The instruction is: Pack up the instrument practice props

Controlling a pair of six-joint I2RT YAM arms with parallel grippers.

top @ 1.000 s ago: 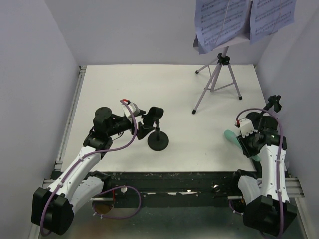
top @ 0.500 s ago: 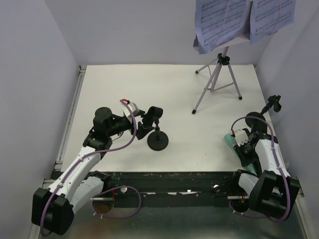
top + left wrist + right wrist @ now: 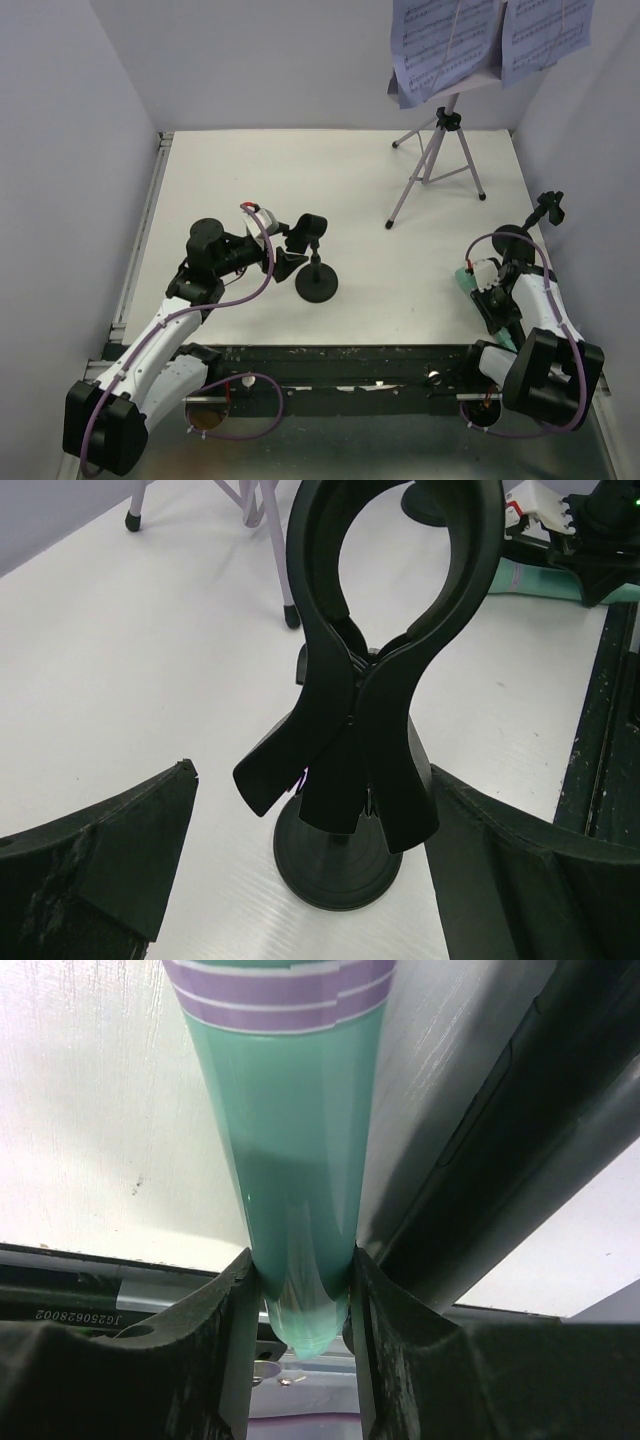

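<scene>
A black round-based mic holder [image 3: 316, 272] stands mid-table with its clip empty. My left gripper [image 3: 285, 256] is open, its fingers wide on either side of the holder's stem [image 3: 345, 780] without touching it. My right gripper [image 3: 493, 305] is shut on the tail of the mint-green microphone [image 3: 290, 1160], which lies on the table near the front right edge. The second mic holder [image 3: 518, 238] stands behind the right arm. The lilac tripod music rack [image 3: 437, 160] stands at the back right, with sheet-music pages [image 3: 448, 40] on it. The black microphone lies just right of the mint-green one.
White walls enclose the table on the left, back and right. The black front rail [image 3: 350, 355] runs just below both grippers. A tripod leg [image 3: 275, 550] reaches toward the middle holder.
My right wrist has turned and dropped down over the mint-green microphone and now grips its tail. My left arm has barely moved.
</scene>
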